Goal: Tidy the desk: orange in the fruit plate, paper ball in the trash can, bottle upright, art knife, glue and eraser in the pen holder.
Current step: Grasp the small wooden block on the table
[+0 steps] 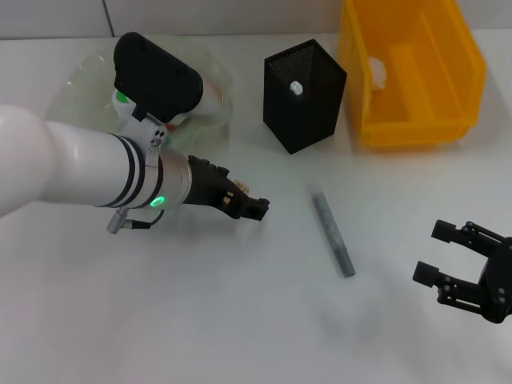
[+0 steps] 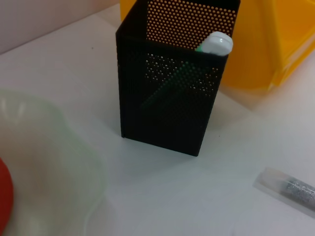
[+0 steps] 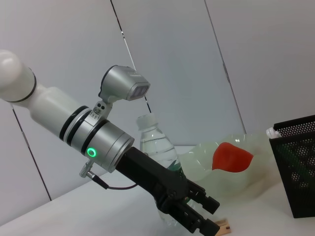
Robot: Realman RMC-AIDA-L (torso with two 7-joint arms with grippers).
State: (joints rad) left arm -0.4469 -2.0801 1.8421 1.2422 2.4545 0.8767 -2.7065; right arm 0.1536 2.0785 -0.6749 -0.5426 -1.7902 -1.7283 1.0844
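While no readable label or writing showed anywhere, the head view had the left gripper [image 1: 254, 206] low over the white desk [image 1: 240, 320], fingers apart with nothing visibly held. The right gripper [image 1: 448, 260] sat near the desk's right front edge, fingers spread and empty. A grey glitter glue stick [image 1: 332, 234] lay flat between the grippers with open desk all around it. The black mesh pen holder [image 1: 304, 94] stood behind it, a white-capped item [image 1: 295, 88] inside, just beside the yellow plastic trash bin [image 1: 412, 72]. The translucent green fruit plate [image 1: 88, 76] was mostly hidden behind the left arm.

Left wrist view: pen holder [image 2: 167, 98] upright, white cap [image 2: 216, 43] at its rim, plate edge [image 2: 74, 162] near, glue stick end [image 2: 290, 189] apart.

Right wrist view: left gripper [image 3: 197, 216] before a clear plastic bottle [image 3: 157, 147] standing upright, orange [image 3: 231, 157] in the plate.
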